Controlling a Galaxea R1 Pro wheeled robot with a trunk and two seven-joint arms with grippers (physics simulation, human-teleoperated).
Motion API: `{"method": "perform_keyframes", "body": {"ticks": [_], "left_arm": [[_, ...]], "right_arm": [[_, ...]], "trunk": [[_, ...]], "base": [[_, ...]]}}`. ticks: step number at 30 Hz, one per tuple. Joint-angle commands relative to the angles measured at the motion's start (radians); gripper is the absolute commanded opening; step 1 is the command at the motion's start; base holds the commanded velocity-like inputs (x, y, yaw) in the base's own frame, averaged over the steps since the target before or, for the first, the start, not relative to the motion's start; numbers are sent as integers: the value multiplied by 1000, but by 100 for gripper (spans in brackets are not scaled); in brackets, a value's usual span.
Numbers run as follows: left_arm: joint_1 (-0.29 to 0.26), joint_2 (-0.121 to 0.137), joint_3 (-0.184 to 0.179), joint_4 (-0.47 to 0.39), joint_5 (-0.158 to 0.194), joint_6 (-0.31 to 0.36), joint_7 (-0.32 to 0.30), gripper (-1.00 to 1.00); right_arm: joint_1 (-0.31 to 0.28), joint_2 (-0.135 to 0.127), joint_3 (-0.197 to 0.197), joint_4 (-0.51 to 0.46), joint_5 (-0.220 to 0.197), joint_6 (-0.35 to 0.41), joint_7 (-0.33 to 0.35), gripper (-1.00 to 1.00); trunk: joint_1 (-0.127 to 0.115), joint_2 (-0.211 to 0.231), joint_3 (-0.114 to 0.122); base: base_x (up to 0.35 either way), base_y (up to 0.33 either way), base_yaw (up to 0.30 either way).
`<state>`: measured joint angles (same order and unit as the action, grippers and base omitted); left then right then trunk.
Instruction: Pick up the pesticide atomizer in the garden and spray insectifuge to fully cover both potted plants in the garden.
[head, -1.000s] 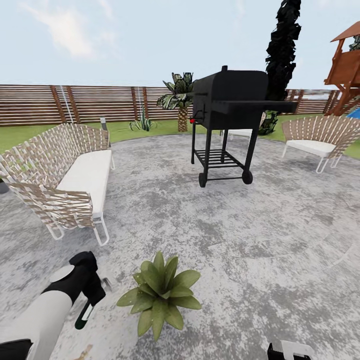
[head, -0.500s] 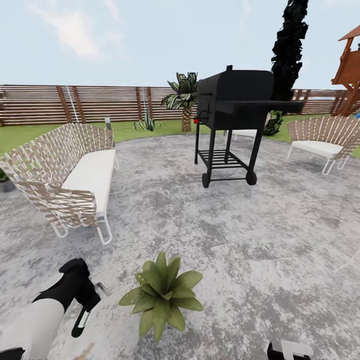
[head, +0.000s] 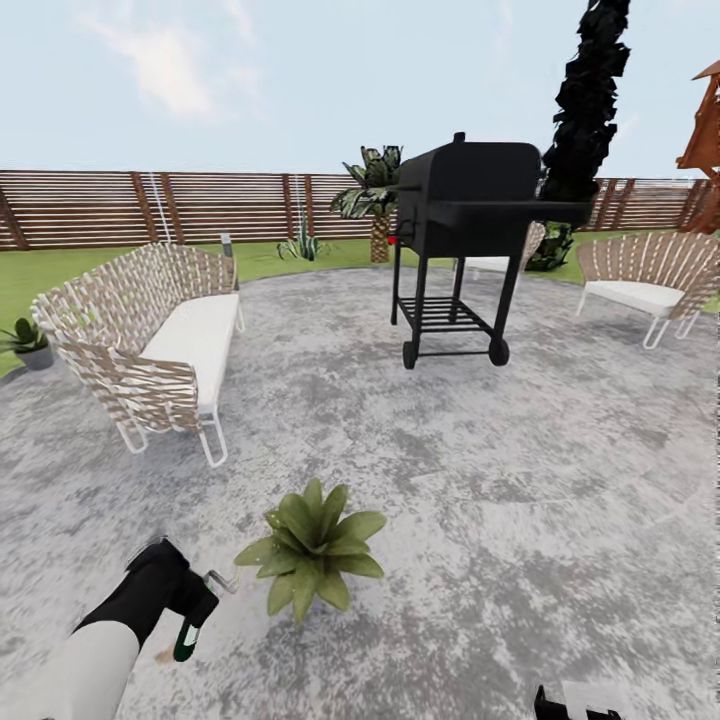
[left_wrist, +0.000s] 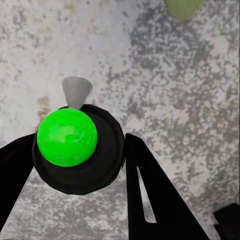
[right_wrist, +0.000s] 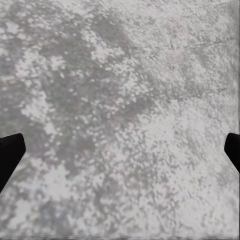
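Down at the lower left of the head view, the left gripper (head: 190, 612) is clamped on the pesticide atomizer (head: 187, 640), a dark green bottle that hangs below the black fingers just above the grey stone patio (head: 520, 480); a small grey nozzle or trigger sticks out toward the nearer plant. From the left wrist camera the atomizer (left_wrist: 75, 150) sits between the two dark fingers (left_wrist: 150, 200) and shows a round bright green top. Two potted plants are in sight: one low rosette of broad green leaves (head: 310, 548) on the patio just beside the atomizer, and a second (head: 28, 342) at the far left edge on the lawn, behind the end of the sofa. One wicker sofa (head: 150, 345) with a white cushion stands left of centre, and two wicker chairs, one (head: 645, 275) at the right and one (head: 495, 262) partly hidden behind the single black barbecue grill (head: 465, 235). Beyond runs the brown slatted fence (head: 110, 208), with one palm (head: 372, 195) and one agave (head: 303, 243) before it. The right gripper (right_wrist: 120, 150) hovers over bare stone with its two fingertips (right_wrist: 9, 152) spread wide apart and holding nothing, though little of it shows.
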<state>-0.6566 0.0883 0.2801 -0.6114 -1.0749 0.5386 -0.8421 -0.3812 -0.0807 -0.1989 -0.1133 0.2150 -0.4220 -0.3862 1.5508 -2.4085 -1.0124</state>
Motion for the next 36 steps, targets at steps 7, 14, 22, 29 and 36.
{"method": "perform_keyframes", "body": {"ticks": [7, 14, 22, 29, 36], "left_arm": [[5, -8, 10, -18, 16, 0, 34, -100], [6, -31, 7, -16, 16, 1, 43, -100], [6, -44, 10, -7, 16, 3, 120, -100], [0, -47, 40, -9, 84, 53, 160, -100], [4, -100, 37, -8, 110, 105, 273, -100]], "right_arm": [[-1, 1, -8, 1, 9, -3, -2, 100], [-1, 2, -8, 1, 9, -3, -2, 100], [-1, 2, -8, 1, 9, -3, -2, 100], [-1, 4, -8, 1, 9, -3, -2, 100], [-1, 1, -8, 1, 9, -3, -2, 100]], "trunk": [[-1, 0, -1], [-1, 0, -1], [-1, 0, -1], [-1, 0, -1], [-1, 0, -1]], "base": [[-267, -182, 96], [-291, -145, 276], [-130, -189, 79], [119, -103, 236], [8, -5, 97]]}}
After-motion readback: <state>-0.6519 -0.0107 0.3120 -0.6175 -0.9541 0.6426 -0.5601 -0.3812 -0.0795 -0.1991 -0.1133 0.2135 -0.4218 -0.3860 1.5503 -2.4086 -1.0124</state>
